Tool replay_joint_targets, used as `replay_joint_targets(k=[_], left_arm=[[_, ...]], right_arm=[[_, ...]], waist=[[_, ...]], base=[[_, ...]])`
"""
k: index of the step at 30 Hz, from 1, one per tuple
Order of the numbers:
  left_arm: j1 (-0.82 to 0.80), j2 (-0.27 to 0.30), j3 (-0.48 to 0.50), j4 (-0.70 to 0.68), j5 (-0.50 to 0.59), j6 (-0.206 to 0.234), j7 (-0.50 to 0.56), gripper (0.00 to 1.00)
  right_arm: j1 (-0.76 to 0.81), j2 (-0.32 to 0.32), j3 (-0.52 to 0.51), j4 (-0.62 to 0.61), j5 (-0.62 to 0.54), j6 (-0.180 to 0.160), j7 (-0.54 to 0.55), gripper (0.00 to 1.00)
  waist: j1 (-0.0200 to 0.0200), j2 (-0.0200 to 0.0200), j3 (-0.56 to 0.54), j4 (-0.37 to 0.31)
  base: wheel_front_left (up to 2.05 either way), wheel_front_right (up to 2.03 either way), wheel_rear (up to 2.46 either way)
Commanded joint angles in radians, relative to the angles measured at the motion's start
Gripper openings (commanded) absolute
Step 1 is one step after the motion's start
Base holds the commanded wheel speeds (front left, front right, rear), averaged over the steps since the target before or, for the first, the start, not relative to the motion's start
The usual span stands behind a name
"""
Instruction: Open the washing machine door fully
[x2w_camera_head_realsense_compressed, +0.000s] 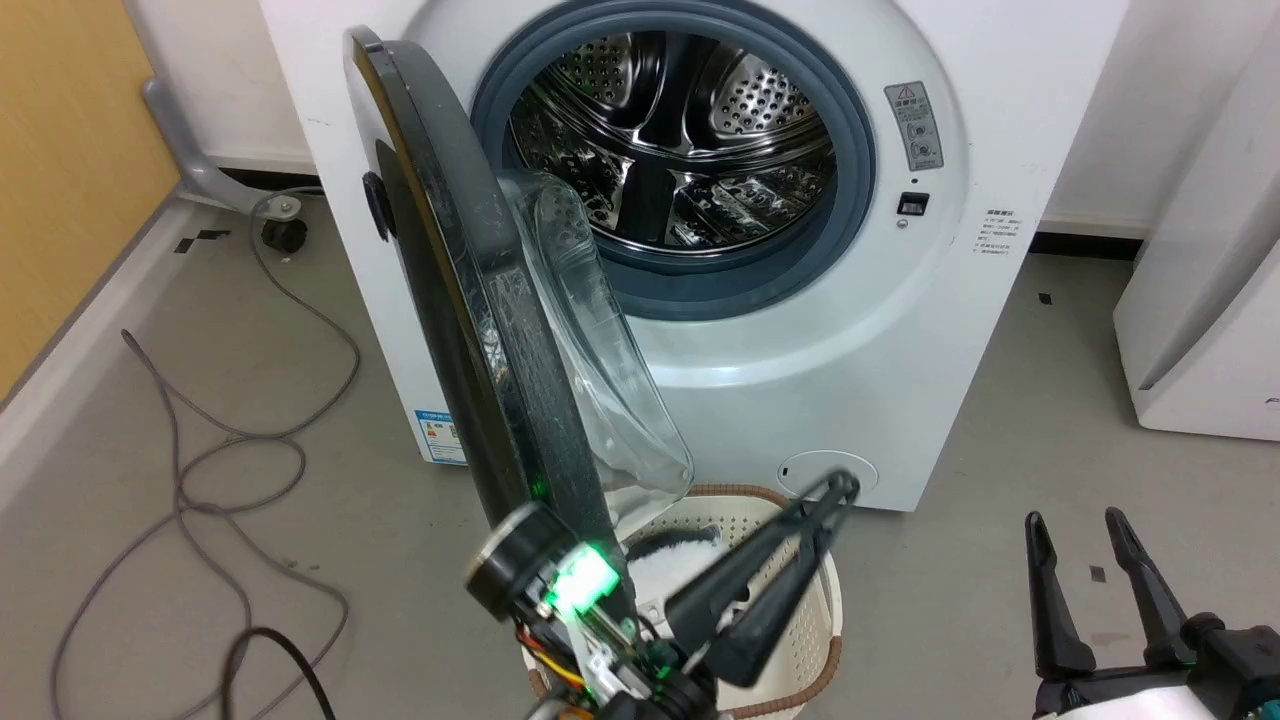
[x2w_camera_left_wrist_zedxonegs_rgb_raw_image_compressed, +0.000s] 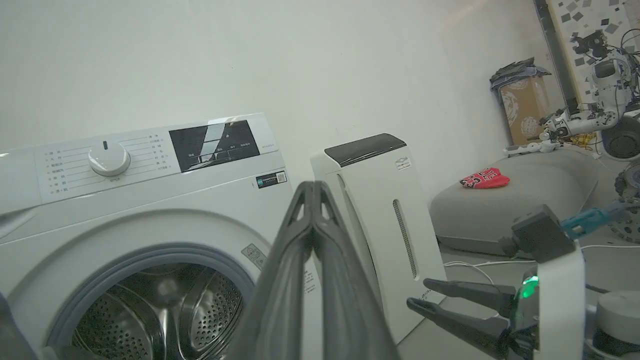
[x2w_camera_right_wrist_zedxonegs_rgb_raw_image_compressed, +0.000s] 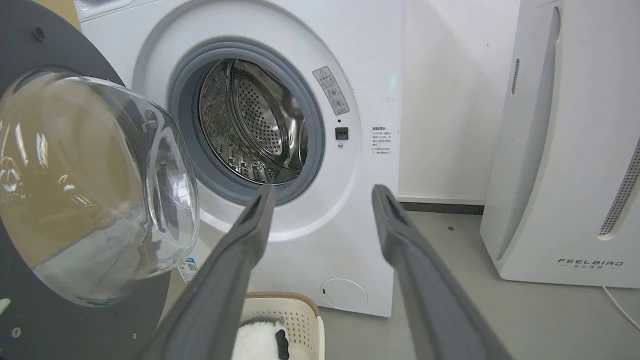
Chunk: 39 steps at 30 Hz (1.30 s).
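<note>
The white washing machine (x2w_camera_head_realsense_compressed: 900, 330) stands with its steel drum mouth (x2w_camera_head_realsense_compressed: 680, 140) uncovered. The washing machine door (x2w_camera_head_realsense_compressed: 440, 260), black and round, is swung out on its left hinge and stands edge-on to me, its clear glass bowl (x2w_camera_head_realsense_compressed: 610, 380) bulging to the right. In the right wrist view the door (x2w_camera_right_wrist_zedxonegs_rgb_raw_image_compressed: 30, 60) shows its dark inner face. My left gripper (x2w_camera_head_realsense_compressed: 840, 492) is shut on nothing, right of the door's lower rim and above a basket; its closed fingers (x2w_camera_left_wrist_zedxonegs_rgb_raw_image_compressed: 312, 187) point past the machine (x2w_camera_left_wrist_zedxonegs_rgb_raw_image_compressed: 150, 200). Open at the lower right is my right gripper (x2w_camera_head_realsense_compressed: 1075, 520), holding nothing, with its fingers (x2w_camera_right_wrist_zedxonegs_rgb_raw_image_compressed: 324, 192) facing the machine front.
A cream perforated laundry basket (x2w_camera_head_realsense_compressed: 800, 640) with a white and black soft item inside sits on the floor before the machine. A white FEELBIRD appliance (x2w_camera_right_wrist_zedxonegs_rgb_raw_image_compressed: 565, 150) stands to the right. Grey and black cables (x2w_camera_head_realsense_compressed: 200, 470) trail over the floor on the left.
</note>
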Motion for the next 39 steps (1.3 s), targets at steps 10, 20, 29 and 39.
replay_joint_targets(k=[10, 20, 29, 39], left_arm=[[0.105, -0.009, -0.054, 0.157, -0.032, 0.04, -0.004, 0.0], [0.166, 0.001, 0.017, 0.276, -0.073, 0.11, -0.004, 0.0], [0.165, 0.008, 0.075, 0.338, -0.092, 0.12, -0.004, 0.0], [0.173, 0.002, 0.096, 0.341, -0.091, 0.12, -0.004, 0.0]], right_arm=[[0.013, 0.004, -0.007, 0.021, -0.014, 0.001, -0.003, 1.0], [0.016, 0.004, -0.017, 0.036, -0.022, 0.001, -0.003, 1.0], [0.015, 0.004, -0.021, 0.044, -0.027, 0.001, -0.003, 1.0], [0.018, 0.004, -0.021, 0.052, -0.022, 0.001, -0.003, 1.0]], waist=[[0.0, 0.0, 0.0, 0.006], [0.0, 0.0, 0.006, 0.017], [0.0, 0.0, 0.01, 0.054], [0.0, 0.0, 0.021, 0.149]], base=[[0.0, 0.0, 0.0], [0.0, 0.0, 0.0], [0.0, 0.0, 0.0], [0.0, 0.0, 0.0]])
